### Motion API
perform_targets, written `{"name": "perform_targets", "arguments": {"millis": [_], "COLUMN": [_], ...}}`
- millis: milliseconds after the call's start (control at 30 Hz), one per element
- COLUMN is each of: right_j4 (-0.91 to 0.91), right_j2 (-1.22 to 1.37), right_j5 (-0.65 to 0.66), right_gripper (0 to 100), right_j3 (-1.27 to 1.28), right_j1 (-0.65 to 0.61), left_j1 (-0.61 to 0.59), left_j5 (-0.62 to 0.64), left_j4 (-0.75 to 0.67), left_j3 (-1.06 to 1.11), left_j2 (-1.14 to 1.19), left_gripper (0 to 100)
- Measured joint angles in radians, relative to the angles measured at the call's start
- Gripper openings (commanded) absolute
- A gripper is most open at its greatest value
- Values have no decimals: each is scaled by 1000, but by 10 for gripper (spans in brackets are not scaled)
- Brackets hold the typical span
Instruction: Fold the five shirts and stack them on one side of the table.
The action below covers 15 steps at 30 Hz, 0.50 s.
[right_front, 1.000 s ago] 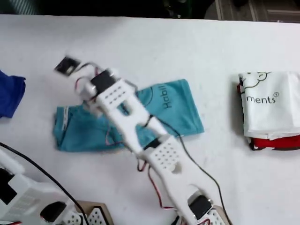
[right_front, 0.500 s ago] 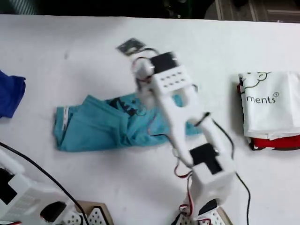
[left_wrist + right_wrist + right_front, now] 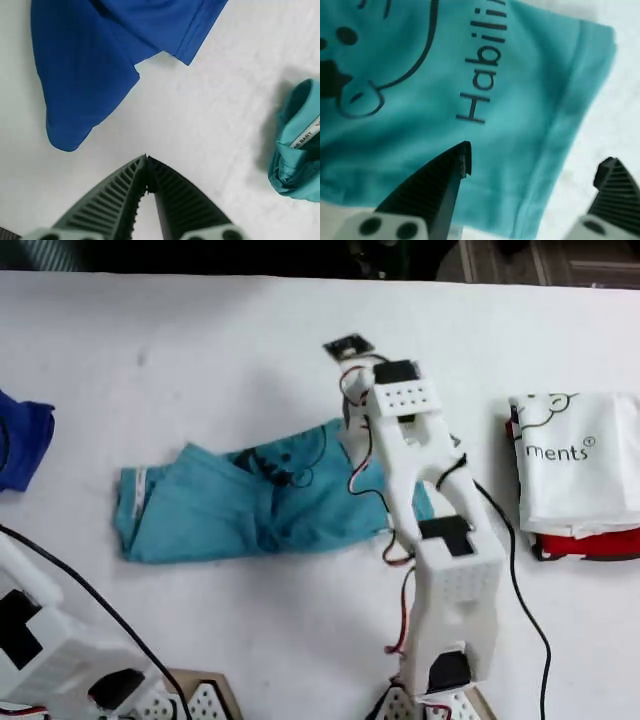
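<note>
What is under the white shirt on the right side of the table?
A red shirt lies under the white shirt; one edge of it sticks out. The white shirt covers the rest, so whether more shirts lie beneath it cannot be seen.

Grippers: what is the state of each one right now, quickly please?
Left gripper: shut, holding nothing.
Right gripper: open, over the teal shirt, holding nothing.

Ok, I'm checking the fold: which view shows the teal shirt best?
The high view: the whole teal shirt lies rumpled, the right arm crossing one end. The right wrist view shows its printed end close up; the left wrist view, one bunched corner.
</note>
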Motion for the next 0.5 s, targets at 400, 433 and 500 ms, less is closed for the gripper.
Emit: {"name": "perform_targets", "arguments": {"millis": [400, 433, 500], "right_j4": [-40, -29, 2], "right_j2": [161, 161, 163], "right_j5": [0, 0, 0], "right_gripper": [23, 43, 20], "right_j3": [-41, -49, -61], "right_j1": [9, 14, 25], "left_j1": [2, 2, 2], "left_j5": [0, 0, 0], "left_j4": [94, 97, 98], "left_j3": [-147, -150, -152], "left_j2": [0, 0, 0], "left_gripper": [27, 27, 27]}}
